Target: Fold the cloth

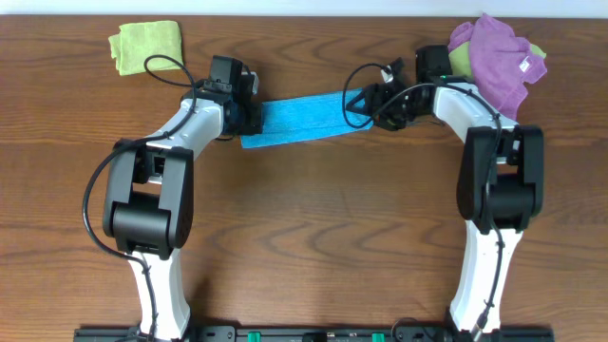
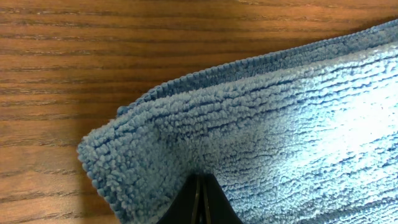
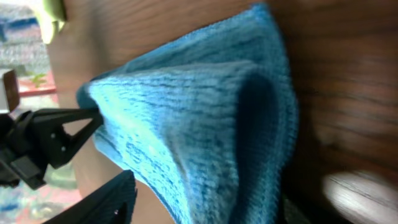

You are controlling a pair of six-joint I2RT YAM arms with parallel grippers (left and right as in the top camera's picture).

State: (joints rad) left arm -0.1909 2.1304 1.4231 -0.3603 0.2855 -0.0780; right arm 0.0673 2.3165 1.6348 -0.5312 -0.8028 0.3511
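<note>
The sky-blue cloth (image 1: 299, 119) lies folded into a long narrow strip on the far half of the wooden table, between my two grippers. My left gripper (image 1: 249, 119) is at its left end; in the left wrist view its jaws (image 2: 200, 183) are shut on the fuzzy doubled corner (image 2: 280, 124). My right gripper (image 1: 366, 103) is at the right end. In the right wrist view its fingers (image 3: 208, 199) stand apart on either side of the bunched, tented cloth (image 3: 186, 112), and the left finger is clear of it. The left gripper (image 3: 62, 134) shows there, pinching the far end.
A lime-green cloth (image 1: 145, 43) lies at the far left of the table. A crumpled purple cloth (image 1: 499, 57) sits at the far right, over something green, close behind my right arm. The table's back edge runs just beyond them.
</note>
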